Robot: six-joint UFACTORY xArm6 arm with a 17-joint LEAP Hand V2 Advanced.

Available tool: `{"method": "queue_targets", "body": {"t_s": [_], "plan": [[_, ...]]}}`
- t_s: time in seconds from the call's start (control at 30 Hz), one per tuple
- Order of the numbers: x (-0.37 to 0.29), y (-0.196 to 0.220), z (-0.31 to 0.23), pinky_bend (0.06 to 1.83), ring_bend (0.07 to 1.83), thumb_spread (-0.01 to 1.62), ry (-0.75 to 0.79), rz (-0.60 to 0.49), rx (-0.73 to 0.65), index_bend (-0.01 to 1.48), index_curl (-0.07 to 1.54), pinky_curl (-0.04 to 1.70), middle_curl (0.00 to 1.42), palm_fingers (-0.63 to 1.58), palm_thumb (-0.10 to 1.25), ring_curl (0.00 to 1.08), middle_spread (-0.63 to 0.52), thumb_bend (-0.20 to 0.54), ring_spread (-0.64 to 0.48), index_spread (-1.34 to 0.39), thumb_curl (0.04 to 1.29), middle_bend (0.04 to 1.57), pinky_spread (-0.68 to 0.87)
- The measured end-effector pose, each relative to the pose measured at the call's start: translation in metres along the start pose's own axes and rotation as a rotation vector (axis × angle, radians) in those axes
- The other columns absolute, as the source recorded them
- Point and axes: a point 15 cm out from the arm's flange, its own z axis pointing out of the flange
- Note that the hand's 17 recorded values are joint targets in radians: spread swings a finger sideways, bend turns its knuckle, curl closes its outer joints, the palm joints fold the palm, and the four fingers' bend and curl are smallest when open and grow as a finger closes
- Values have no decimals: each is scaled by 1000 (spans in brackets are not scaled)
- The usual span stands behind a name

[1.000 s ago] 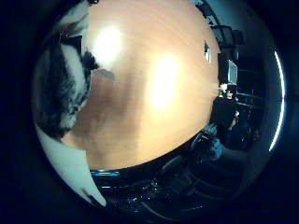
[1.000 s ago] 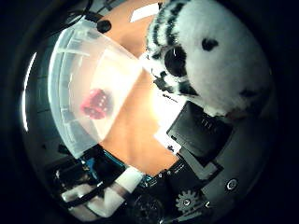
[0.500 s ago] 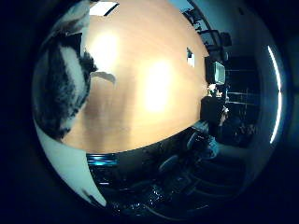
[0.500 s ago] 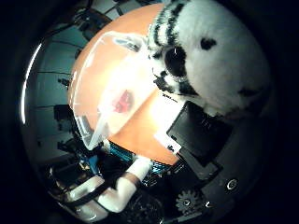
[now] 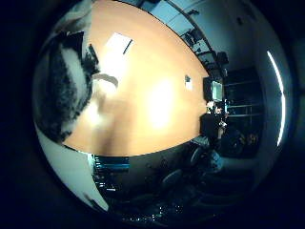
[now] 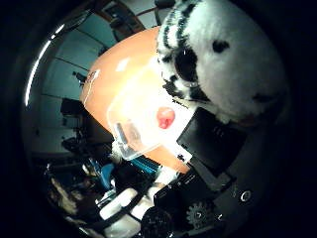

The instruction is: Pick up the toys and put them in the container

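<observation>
Hand (image 6: 218, 168) clenched around black-and-white plush toy (image 6: 233, 59), held tight against palm above orange table (image 5: 157, 100). Clear container (image 6: 136, 124) on table at 8 o'clock of plush, red toy (image 6: 165, 117) inside.

Over the past second the orange table (image 6: 106, 87) shrinks in both palm views as the camera pulls away; the clear container (image 6: 136, 126) with its red toy (image 6: 165, 117) slides from left of frame towards centre, now looking smaller
</observation>
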Motion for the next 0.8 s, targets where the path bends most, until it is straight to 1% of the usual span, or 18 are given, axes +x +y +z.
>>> {"method": "queue_targets", "body": {"t_s": [0.13, 0.33, 0.5, 0.8], "plan": [[-47, -9, -12, 1111, 1276, 1228, -16, -50, 23, 967, 1023, 1113, 1171, 1047, 1006, 912, -276, -10, -277, -304, 384, 1086, -272], [-95, -14, -16, 1108, 1269, 1218, -46, -97, 24, 963, 1023, 1113, 1177, 1051, 1009, 917, -280, -11, -279, -304, 393, 1083, -272], [-113, -17, -12, 1106, 1267, 1217, -59, -113, 17, 962, 1024, 1114, 1180, 1051, 1008, 921, -282, -11, -281, -304, 396, 1082, -272], [-118, -21, -7, 1105, 1263, 1217, -62, -112, 12, 961, 1025, 1115, 1183, 1052, 1009, 926, -285, -12, -282, -304, 400, 1079, -272]]}}
